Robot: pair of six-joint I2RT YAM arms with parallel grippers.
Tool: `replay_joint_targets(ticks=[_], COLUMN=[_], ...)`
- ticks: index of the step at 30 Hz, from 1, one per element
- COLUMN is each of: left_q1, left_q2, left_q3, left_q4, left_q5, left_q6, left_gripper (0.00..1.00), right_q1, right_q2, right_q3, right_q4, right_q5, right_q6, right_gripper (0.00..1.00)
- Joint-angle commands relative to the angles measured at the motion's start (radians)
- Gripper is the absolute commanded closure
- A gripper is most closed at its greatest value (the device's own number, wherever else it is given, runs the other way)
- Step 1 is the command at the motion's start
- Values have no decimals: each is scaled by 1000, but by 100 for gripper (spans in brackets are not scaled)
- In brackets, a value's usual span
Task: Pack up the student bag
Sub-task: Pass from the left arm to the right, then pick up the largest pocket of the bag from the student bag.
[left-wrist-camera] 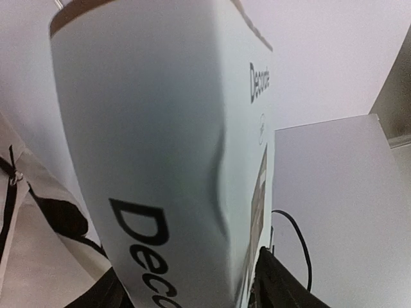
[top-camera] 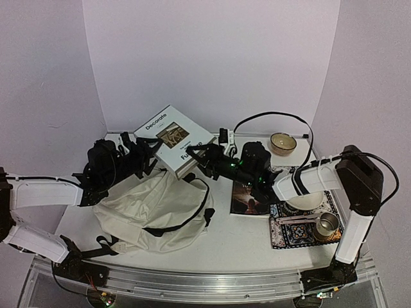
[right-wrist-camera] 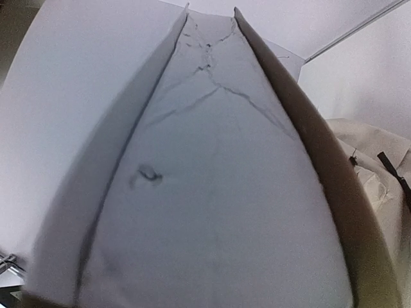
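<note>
Clamped on the spine end of the white book [top-camera: 170, 136] with the left gripper [top-camera: 142, 156], going by the dark fingers either side of it in the left wrist view. Pressed up against the page edge with the right gripper [top-camera: 200, 156], but can't tell if actually pinching, with no fingers in its own camera. Holding the book tilted at the far left, near edge just over the far rim of the bag [top-camera: 151, 215]. Got the bag slumped flat at the near left, black straps on top, mouth not clearly open from here. Looks like the loading step, early on. Next up, probably: find or spread the opening, tip the book in and slide it down without snagging fabric. Also sitting off to the right: magazine [top-camera: 247, 196], bowl [top-camera: 282, 142], metal cup [top-camera: 327, 223] on a mat [top-camera: 286, 234].
</note>
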Motion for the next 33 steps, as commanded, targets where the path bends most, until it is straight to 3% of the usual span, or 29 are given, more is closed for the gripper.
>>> replay_joint_targets(ticks=[1, 5, 10, 15, 20, 33], left_q1=[-12, -12, -12, -41, -182, -499], left_q2=[-71, -105, -137, -124, -73, 147], left_q3=[-40, -73, -81, -1, 157, 430], left_q4=[35, -13, -101, -345, -655, -963], left_q5=[-1, 18, 67, 106, -57, -401], left_q6=[97, 164, 272, 454, 639, 795], left_gripper=[29, 19, 14, 12, 11, 9], right_q1=[-23, -55, -87, -144, -200, -271], right_q2=[-26, -55, -97, -141, -180, -286], right_q3=[-20, -57, -107, -161, -208, -303], right_q4=[383, 359, 325, 289, 270, 179], right_q5=[-9, -10, -4, 2, -8, -4], right_q6=[-13, -5, -1, 17, 42, 43], right_gripper=[64, 64, 65, 66, 67, 67])
